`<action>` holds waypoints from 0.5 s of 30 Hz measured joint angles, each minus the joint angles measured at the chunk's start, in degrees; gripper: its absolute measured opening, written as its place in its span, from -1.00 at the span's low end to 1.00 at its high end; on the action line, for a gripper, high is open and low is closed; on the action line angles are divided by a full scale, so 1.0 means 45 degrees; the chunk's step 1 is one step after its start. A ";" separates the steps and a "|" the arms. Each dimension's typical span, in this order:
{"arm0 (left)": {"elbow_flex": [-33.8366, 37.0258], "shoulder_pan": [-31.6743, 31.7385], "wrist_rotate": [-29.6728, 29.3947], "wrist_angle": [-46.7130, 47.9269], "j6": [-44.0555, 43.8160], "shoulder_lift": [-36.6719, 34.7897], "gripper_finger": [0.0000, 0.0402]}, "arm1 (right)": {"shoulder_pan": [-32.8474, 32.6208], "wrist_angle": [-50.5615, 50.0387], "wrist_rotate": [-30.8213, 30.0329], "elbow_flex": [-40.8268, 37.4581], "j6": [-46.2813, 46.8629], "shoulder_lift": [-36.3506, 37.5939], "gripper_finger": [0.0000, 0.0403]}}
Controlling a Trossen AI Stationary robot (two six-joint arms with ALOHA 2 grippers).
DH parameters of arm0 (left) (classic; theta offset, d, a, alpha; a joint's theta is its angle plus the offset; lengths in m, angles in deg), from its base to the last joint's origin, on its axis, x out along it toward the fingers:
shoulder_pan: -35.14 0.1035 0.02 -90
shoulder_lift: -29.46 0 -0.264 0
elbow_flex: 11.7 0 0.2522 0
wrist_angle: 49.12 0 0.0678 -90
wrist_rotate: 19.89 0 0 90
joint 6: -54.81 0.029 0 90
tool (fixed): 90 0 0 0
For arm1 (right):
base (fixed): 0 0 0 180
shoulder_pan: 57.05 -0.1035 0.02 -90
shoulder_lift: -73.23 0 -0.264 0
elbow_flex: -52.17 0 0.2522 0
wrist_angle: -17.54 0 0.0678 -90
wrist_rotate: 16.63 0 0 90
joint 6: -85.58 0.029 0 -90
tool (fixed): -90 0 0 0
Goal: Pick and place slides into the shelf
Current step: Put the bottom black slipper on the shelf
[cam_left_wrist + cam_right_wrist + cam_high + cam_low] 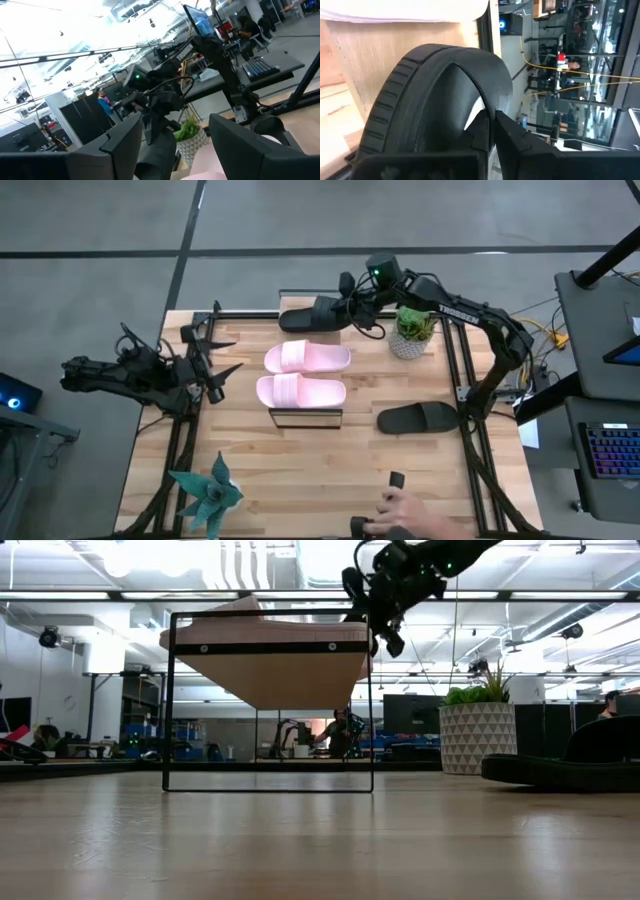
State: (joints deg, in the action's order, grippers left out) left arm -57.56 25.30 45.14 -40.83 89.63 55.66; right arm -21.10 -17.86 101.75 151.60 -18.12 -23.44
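One black slide [305, 317] is held by my right gripper [352, 308] over the shelf top's far end, beyond the pink slides. In the low view that gripper [385, 600] hangs above the shelf's right top corner. Both pink slides [307, 357] [300, 391] lie side by side, soles down, on the shelf top. The other black slide [418, 418] lies flat on the table to the right of the shelf. My left gripper [215, 370] waits open at the table's left side, its fingers pointing toward the shelf. My right gripper is shut on the black slide's wide strap [470, 85], pinching the strap's edge between its two fingers [507, 132]. It comes at the slide roughly level from the table's right side. The slide is lifted clear of the table, stretching leftward from the fingers.
A potted plant in a patterned white pot [410, 335] stands near the right arm at the far right. A teal plant figure [210, 490] sits at the near left corner. A person's hand [405, 515] rests at the near edge. Bare wood lies in front of the shelf.
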 joint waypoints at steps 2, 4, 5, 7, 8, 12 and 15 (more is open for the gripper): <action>0.0000 0.0000 0.0000 -0.0012 0.0001 0.0002 0.07 | 0.0057 0.0031 0.0026 0.0017 -0.0074 -0.0181 -0.95; 0.0000 0.0000 0.0000 -0.0019 -0.0003 -0.0021 0.07 | 0.0109 0.0010 0.0114 0.0030 -0.0117 -0.0361 -0.95; 0.0000 0.0000 0.0000 -0.0019 -0.0003 -0.0026 0.07 | 0.0110 -0.0111 0.0123 0.0029 -0.0118 -0.0426 -0.95; 0.0000 0.0000 0.0000 -0.0024 -0.0004 -0.0036 0.07 | 0.0110 -0.0204 0.0137 0.0006 -0.0163 -0.0582 -0.95; 0.0000 0.0000 0.0000 -0.0020 -0.0003 -0.0033 0.07 | 0.0105 -0.0284 0.0128 0.0006 -0.0280 -0.0618 -0.95; 0.0000 0.0000 0.0000 -0.0019 -0.0003 -0.0009 0.07 | 0.0105 -0.0756 0.0115 -0.0038 -0.0432 -0.0745 -0.95; 0.0000 0.0000 -0.0035 -0.0021 -0.0003 0.0026 0.07 | 0.0105 -0.1214 0.0080 -0.0052 -0.0450 -0.0789 -0.95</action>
State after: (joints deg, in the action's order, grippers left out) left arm -57.56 25.30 44.98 -40.92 89.61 55.78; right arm -20.63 -23.32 102.11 151.36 -20.15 -26.99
